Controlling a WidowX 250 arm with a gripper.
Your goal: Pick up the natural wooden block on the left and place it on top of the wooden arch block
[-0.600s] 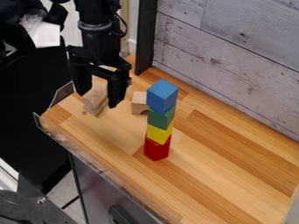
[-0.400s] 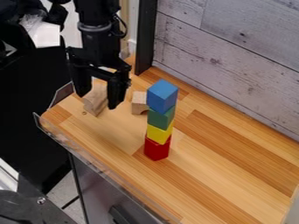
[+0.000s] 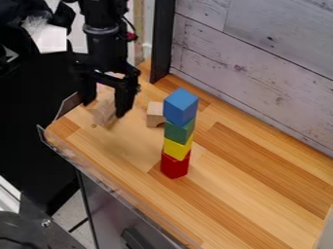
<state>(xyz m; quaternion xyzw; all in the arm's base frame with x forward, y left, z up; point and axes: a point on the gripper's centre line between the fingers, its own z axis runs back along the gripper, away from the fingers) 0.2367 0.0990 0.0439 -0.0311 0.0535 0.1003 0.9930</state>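
My gripper (image 3: 102, 108) hangs open over the back left of the wooden counter, its two fingers spread apart. Behind and between them lies a plain wooden block (image 3: 105, 113), partly hidden by the near finger. A small plain wooden block (image 3: 155, 114) rests to the right of the gripper. Right of that, a tower stands upright: a red block (image 3: 175, 166) at the bottom, then a yellow block (image 3: 177, 148), a green block (image 3: 179, 131) and a blue block (image 3: 181, 106) on top.
A clear raised edge (image 3: 110, 182) runs along the counter's left side. A black upright post (image 3: 162, 41) stands at the back, beside the grey plank wall (image 3: 260, 63).
The gripper has shifted slightly to the left. The tower and the small plain block have stayed where they were.
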